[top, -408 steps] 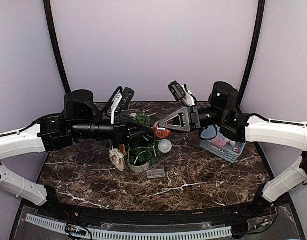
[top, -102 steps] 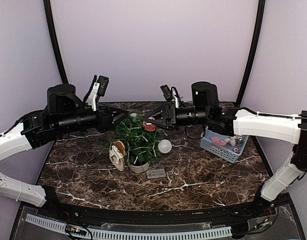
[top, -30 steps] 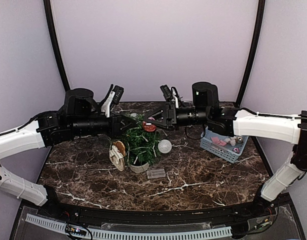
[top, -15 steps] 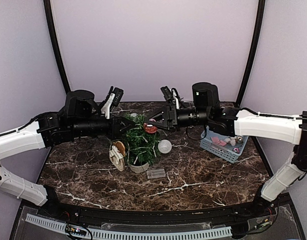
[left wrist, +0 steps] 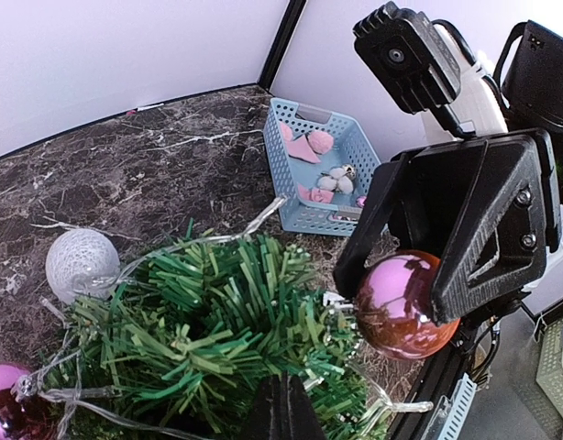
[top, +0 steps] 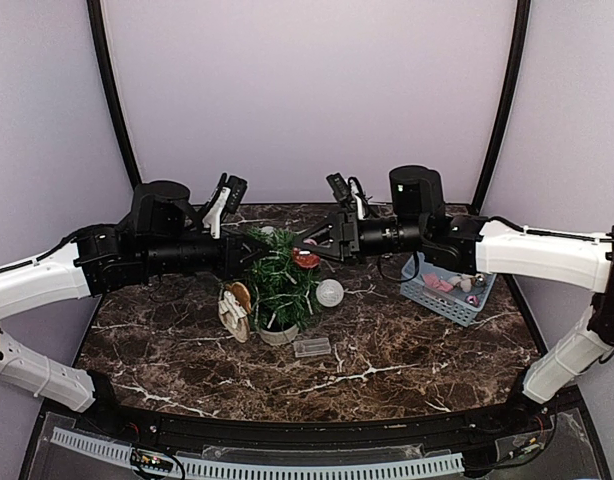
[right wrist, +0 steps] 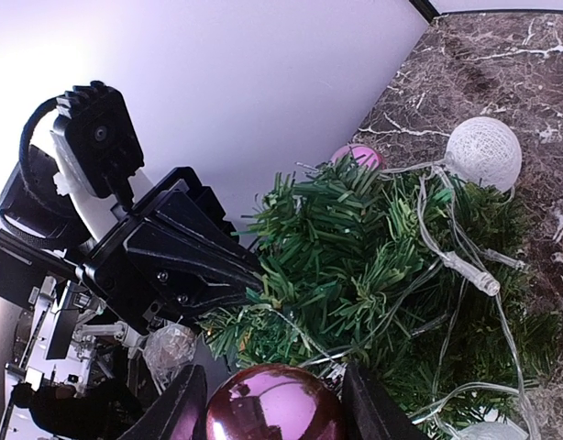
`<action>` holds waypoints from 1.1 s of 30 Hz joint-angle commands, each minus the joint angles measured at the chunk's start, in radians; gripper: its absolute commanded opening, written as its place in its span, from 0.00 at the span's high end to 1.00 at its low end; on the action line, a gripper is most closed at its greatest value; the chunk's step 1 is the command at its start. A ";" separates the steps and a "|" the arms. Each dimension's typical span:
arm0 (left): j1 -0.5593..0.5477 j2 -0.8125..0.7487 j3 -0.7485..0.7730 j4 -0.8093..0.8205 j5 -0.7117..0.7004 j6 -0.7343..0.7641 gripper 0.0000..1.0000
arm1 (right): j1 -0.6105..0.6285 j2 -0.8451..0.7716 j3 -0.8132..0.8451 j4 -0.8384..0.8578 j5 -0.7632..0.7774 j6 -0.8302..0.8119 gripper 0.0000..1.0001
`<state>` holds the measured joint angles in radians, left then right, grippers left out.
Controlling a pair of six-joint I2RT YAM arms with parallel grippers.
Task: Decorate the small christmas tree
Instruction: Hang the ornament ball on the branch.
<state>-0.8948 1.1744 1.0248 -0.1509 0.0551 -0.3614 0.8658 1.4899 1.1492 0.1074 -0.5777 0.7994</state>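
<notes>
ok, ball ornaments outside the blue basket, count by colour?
pink shiny bauble: 2 (this one in the right claw, the other half hidden behind the small christmas tree)
white string ball: 1
total: 3 that I can make out

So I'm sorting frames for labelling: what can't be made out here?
Bauble hanger: hidden by fingers of the right tool, both wrist views.
Left tool tips: buried in tree needles, cut off by the bottom edge of the left wrist view; any grip unseen.
Basket contents: too small in the top view.
Clear item before the tree: too small to name, top view.
</notes>
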 commanded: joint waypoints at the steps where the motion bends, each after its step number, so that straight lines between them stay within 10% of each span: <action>1: 0.004 -0.007 -0.002 0.017 -0.041 0.016 1.00 | -0.013 -0.029 -0.012 -0.001 0.028 -0.018 0.51; 20: 0.004 -0.001 0.009 0.030 -0.074 0.027 0.99 | -0.027 -0.130 -0.052 -0.025 0.138 -0.068 0.24; 33: 0.004 -0.099 -0.035 0.064 -0.082 0.032 0.71 | -0.028 -0.149 -0.066 -0.006 0.176 -0.080 0.22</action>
<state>-0.8948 1.1374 1.0153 -0.1234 -0.0097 -0.3401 0.8433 1.3624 1.0946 0.0589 -0.4213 0.7338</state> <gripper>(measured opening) 0.283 0.778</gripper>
